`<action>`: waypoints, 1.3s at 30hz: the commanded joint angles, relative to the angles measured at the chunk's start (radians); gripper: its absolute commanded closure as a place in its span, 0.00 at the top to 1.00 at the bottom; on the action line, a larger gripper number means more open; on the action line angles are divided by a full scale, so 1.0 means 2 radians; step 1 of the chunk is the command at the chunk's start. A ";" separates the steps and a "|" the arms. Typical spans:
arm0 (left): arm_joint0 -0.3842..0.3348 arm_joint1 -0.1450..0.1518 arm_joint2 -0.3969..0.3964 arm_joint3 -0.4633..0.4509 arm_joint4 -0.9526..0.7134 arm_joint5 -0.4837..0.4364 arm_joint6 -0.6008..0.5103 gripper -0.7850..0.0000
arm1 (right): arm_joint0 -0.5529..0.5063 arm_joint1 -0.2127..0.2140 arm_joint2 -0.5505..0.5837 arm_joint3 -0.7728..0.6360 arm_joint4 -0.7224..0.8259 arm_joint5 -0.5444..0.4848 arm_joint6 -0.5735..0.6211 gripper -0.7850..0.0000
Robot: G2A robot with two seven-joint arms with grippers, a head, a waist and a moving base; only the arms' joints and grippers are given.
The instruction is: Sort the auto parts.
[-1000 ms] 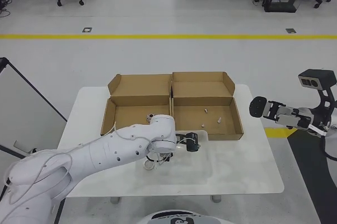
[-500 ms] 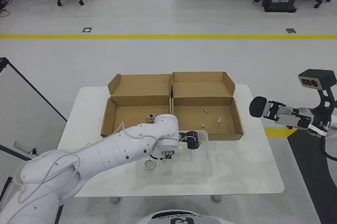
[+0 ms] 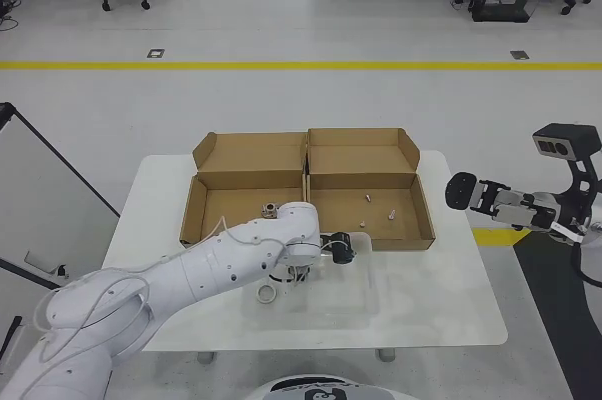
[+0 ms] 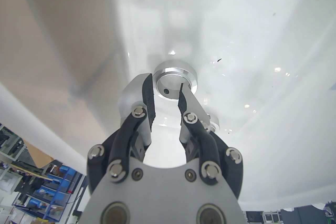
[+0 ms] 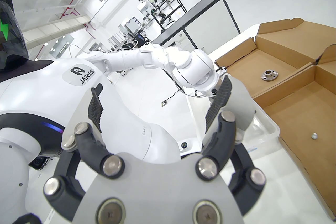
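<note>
A metal ring lies inside the clear tray, near its wall by the cardboard boxes. The left gripper, part-open, straddles its rim, gripping nothing. Well right of the tray, off the white table, the right gripper hangs wide open, empty.

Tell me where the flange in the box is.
Top view: the flange lies in the left box, toward the right box, just beyond the left arm.
</note>
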 commanded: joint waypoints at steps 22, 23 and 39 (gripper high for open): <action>-0.001 0.001 0.005 0.005 -0.040 -0.013 0.013 0.49 | 0.000 0.000 0.000 0.000 0.000 0.000 0.000 1.00; -0.001 0.001 0.005 0.006 -0.042 -0.013 0.013 0.49 | 0.000 0.000 0.000 0.000 0.000 0.000 0.000 1.00; -0.010 -0.004 0.005 0.040 -0.071 -0.016 0.016 0.40 | 0.000 0.000 0.000 0.000 0.000 0.000 0.000 1.00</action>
